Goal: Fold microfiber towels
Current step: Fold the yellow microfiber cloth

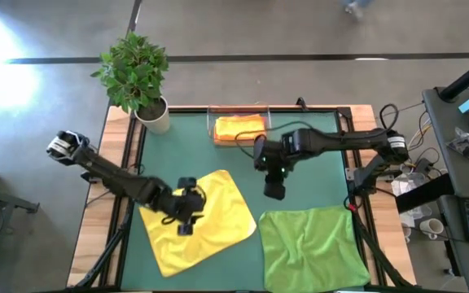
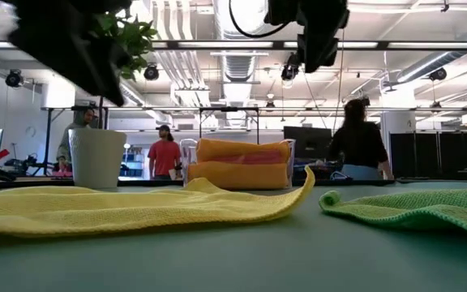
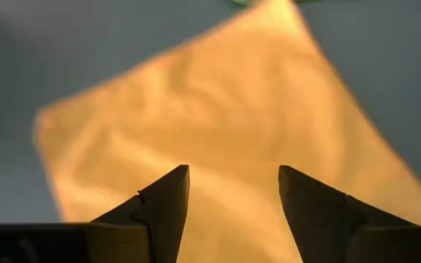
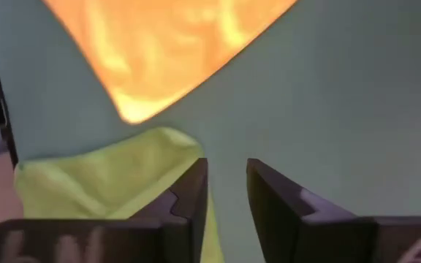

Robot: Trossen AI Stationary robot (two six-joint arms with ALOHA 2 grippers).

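Observation:
A yellow microfiber towel (image 1: 206,224) lies spread flat on the green mat at the near left. My left gripper (image 1: 187,213) hovers open above its middle, and in the left wrist view my left gripper (image 3: 232,172) has the yellow towel (image 3: 196,109) beneath it and nothing between the fingers. A green towel (image 1: 312,248) lies spread at the near right. My right gripper (image 1: 273,187) hangs over bare mat beyond the green towel's far left corner (image 4: 167,139), its fingers (image 4: 196,183) a little apart with nothing between them. Folded orange towels (image 1: 239,128) lie in a clear tray.
The clear tray (image 1: 265,122) stands at the mat's far middle. A potted plant (image 1: 141,77) in a white pot stands at the far left corner. Bare mat (image 1: 300,175) lies between the tray and the two towels. People stand in the room beyond the table.

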